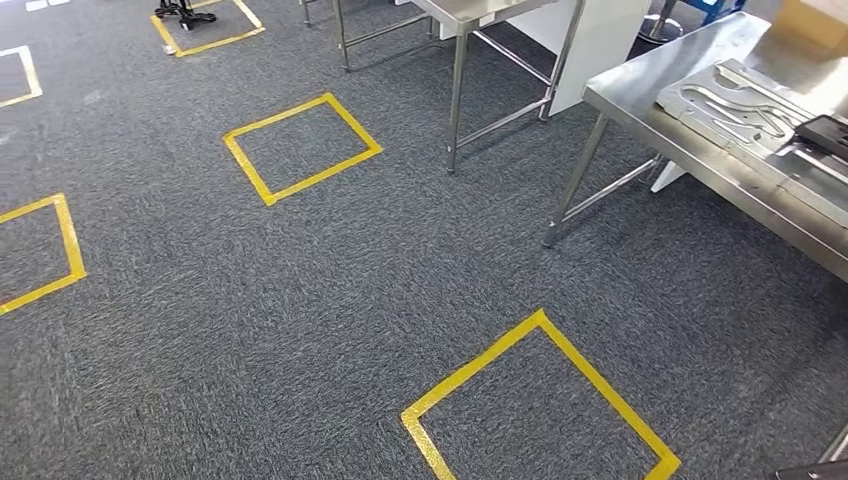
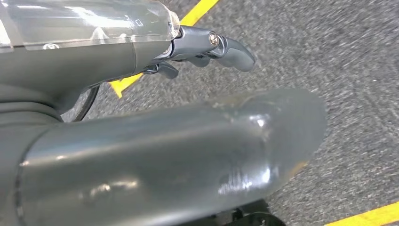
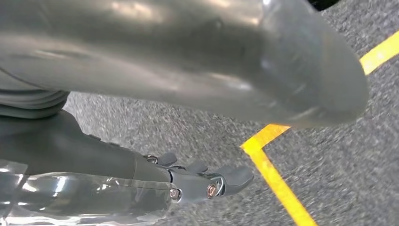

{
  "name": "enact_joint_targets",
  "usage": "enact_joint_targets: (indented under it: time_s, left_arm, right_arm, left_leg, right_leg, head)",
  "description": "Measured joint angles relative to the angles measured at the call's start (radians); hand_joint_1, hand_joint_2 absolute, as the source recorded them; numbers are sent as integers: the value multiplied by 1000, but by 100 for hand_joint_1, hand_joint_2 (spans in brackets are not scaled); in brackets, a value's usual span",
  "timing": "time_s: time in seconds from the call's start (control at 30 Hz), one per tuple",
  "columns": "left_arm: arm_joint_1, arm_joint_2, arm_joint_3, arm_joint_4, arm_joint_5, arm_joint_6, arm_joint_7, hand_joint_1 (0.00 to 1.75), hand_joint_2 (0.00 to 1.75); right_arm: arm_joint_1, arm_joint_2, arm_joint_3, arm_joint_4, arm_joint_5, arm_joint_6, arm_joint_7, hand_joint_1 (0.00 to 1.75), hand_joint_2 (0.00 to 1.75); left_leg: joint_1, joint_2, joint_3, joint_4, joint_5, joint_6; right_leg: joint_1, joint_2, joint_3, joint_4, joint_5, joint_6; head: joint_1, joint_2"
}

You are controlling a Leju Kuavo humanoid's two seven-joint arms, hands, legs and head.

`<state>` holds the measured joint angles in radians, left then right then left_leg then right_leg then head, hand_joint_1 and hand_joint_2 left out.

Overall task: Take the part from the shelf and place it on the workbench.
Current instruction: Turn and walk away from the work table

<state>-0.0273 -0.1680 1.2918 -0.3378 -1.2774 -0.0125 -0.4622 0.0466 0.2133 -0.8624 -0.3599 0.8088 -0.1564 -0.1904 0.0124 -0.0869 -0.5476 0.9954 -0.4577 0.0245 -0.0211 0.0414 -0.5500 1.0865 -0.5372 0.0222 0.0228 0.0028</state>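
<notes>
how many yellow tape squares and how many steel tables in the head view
yellow tape squares: 5
steel tables: 2
total: 7

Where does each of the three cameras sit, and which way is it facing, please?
Head view: high on the body, looking down at carpet, taped squares and a steel workbench; none of the body shows.
Left wrist view: behind the left hand, facing the floor; its fingers hold nothing.
Right wrist view: behind the right hand, facing the floor; fingers empty.
Shared: grey carpet, yellow tape.
</notes>
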Motion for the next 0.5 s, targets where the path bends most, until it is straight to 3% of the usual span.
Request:
enact_joint_targets:
  time_s: [0.07,0.1,0.17,0.23,0.3,0.37,0.4,0.43,0.5]
  left_arm:
    - [-2,-2,5,-1,-7,-1,0,0,0]
    - [-3,-2,7,-1,-9,-2,0,0,0]
    - [0,-2,10,-2,-14,-2,0,0,0]
    - [2,-1,14,-2,-19,-2,1,0,0]
    - [-1,-1,16,-2,-23,-3,2,0,0]
    - [-2,-1,17,-2,-27,-4,3,0,0]
    - [-2,-1,18,-2,-29,-5,3,0,0]
    - [-1,-1,20,-2,-32,-6,3,0,0]
    - [-1,-1,22,-2,-38,-11,1,0,0]
  right_arm:
    - [-3,-2,-22,-1,13,6,1,0,0]
    - [-5,-2,-31,-1,19,7,2,0,0]
    - [-12,-4,-43,0,33,8,8,0,0]
    - [-16,-5,-57,0,49,9,19,0,0]
    - [-16,-6,-72,0,62,9,30,0,0]
    - [-16,-6,-86,0,69,7,40,0,0]
    - [-17,-6,-92,0,74,5,42,0,0]
    - [-19,-6,-99,0,80,4,44,0,0]
    - [-23,-5,-111,0,96,2,42,0,0]
  left_leg:
    - [-1,-23,-7,5,1,-12]
    - [0,-34,-11,5,2,-20]
    - [4,-48,-17,5,4,-34]
    - [3,-8,-38,48,-25,-42]
    - [1,54,-94,168,-94,-46]
    - [3,76,-144,281,-138,-50]
    - [4,80,-146,291,-134,-51]
    - [4,84,-127,259,-111,-51]
    - [2,114,-51,123,-53,-45]
  right_leg:
    - [-1,37,32,-79,25,-4]
    - [1,40,34,-87,22,-8]
    - [3,15,37,-93,26,-20]
    - [1,-13,43,-105,32,-37]
    - [5,-44,45,-109,34,-47]
    - [10,-76,44,-107,31,-49]
    - [12,-91,44,-106,29,-49]
    - [12,-105,44,-103,26,-48]
    - [14,-128,47,-96,18,-41]
  head:
    - [-1,0]
    - [-2,0]
    - [-2,0]
    - [-6,0]
    - [-12,0]
    - [-13,0]
    - [-13,0]
    - [-13,0]
    - [-14,0]
